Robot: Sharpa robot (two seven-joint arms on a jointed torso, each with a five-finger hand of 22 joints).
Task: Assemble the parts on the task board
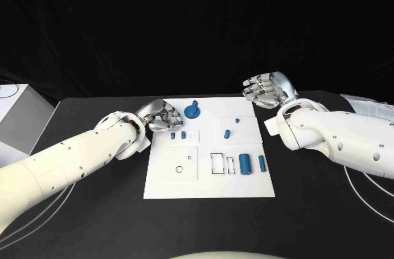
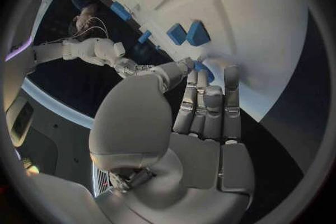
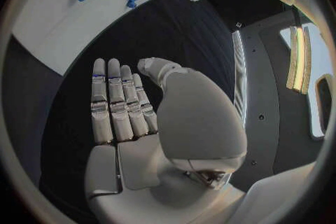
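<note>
The white task board (image 1: 209,182) lies in the middle of the black table. Blue parts stand on it: a round knobbed piece (image 1: 192,111) at the far edge, a small peg (image 1: 237,120), a short piece (image 1: 226,134), two small blocks (image 1: 178,136) and two long bars (image 1: 254,163). My left hand (image 1: 160,118) hovers at the board's far left edge, beside the round piece, fingers part-closed on a small blue piece; two blue blocks (image 2: 187,33) lie beyond its fingertips. My right hand (image 1: 267,90) is raised off the board's far right corner, fingers half-curled and empty (image 3: 122,106).
A white box (image 1: 20,122) stands at the table's left edge, and pale papers (image 1: 369,105) lie at the right. The board (image 3: 70,22) has a square plate with a hole (image 1: 180,163) and a rectangular slot (image 1: 216,162). Thin cables trail at both sides.
</note>
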